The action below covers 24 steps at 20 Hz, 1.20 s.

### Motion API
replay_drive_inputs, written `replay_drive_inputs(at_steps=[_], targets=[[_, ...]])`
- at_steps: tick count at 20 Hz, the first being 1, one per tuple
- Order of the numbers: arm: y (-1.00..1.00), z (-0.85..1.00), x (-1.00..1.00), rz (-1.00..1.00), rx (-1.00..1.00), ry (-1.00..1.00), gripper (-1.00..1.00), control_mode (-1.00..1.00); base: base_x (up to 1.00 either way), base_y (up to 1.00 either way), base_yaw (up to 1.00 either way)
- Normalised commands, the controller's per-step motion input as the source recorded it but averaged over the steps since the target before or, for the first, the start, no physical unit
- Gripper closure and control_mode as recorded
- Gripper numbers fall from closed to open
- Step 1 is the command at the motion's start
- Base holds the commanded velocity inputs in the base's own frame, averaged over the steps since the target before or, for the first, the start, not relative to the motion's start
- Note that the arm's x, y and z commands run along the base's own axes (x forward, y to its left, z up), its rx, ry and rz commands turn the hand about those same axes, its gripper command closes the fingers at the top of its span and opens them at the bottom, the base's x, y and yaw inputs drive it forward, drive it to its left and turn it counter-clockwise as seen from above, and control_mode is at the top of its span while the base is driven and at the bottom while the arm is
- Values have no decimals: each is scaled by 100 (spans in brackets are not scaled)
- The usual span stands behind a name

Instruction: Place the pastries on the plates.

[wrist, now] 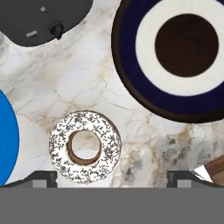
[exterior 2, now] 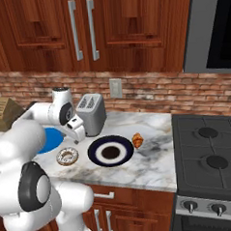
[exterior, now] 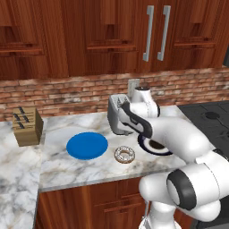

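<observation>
A small ring donut with white icing and dark sprinkles lies on the marble counter between the two plates. The bright blue plate is to its left. The navy plate, with a white ring and brown centre, is to its right and bare. A small brown croissant lies on the counter just past the navy plate. My gripper hangs above the counter, pointing down, open wide and holding nothing. The donut sits just inside its left fingertip.
A silver toaster stands at the back, close behind the hand. A wooden knife block is at the far left. A black stove adjoins the counter on the right. The counter's front edge runs near the donut.
</observation>
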Motion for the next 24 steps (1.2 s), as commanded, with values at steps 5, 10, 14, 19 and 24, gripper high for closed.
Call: replay_drive_inputs(at_steps=[5,10,14,19,24], targets=[[0,-19,12,0,0,-3,-100,-100,0,0,0],[0,-25,-4,0,0,0,-100,-100,0,0,0],[0,-23,-3,0,0,0,-100,-100,0,0,0],[12,-24,-9,0,1,0,-100,-100,0,0,0],[13,-23,-2,0,0,0,-100,-100,0,0,0]])
